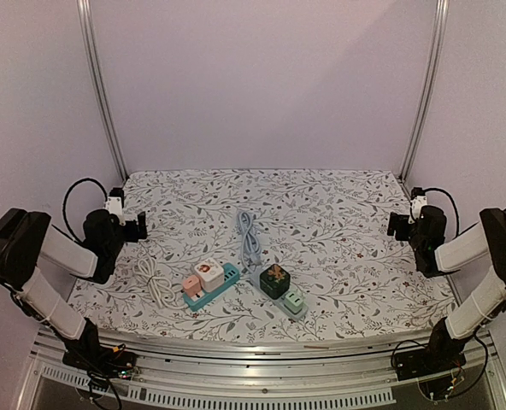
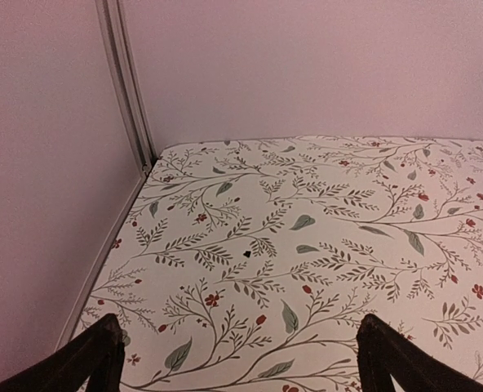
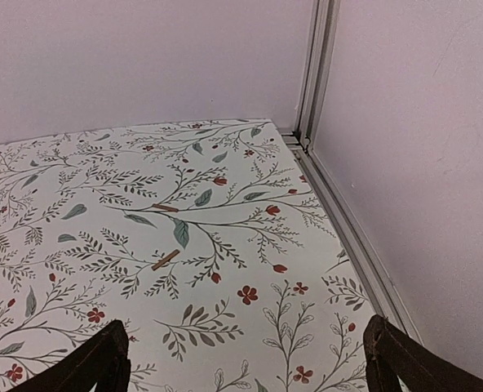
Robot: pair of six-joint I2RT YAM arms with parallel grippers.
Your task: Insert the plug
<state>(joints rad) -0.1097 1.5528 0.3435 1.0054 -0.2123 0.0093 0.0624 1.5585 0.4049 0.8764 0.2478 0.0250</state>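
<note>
Near the table's front middle lies a teal power strip (image 1: 214,287) with a white cord (image 1: 155,284). A pink plug (image 1: 191,284) and a white plug (image 1: 208,273) sit on it. Beside it lies a mint power strip (image 1: 291,301) with a grey-blue cord (image 1: 250,235), carrying a dark green cube plug (image 1: 274,280). My left gripper (image 1: 134,227) hovers open at the left edge, far from the strips. My right gripper (image 1: 399,225) hovers open at the right edge. In the wrist views, the left gripper (image 2: 241,363) and right gripper (image 3: 248,363) frame only floral cloth.
A floral cloth (image 1: 338,213) covers the table. Pale walls and aluminium posts (image 1: 103,94) enclose it on three sides. Two small brown sticks (image 3: 166,260) lie on the cloth near the back right corner, and a black speck (image 2: 246,256) lies at the back left.
</note>
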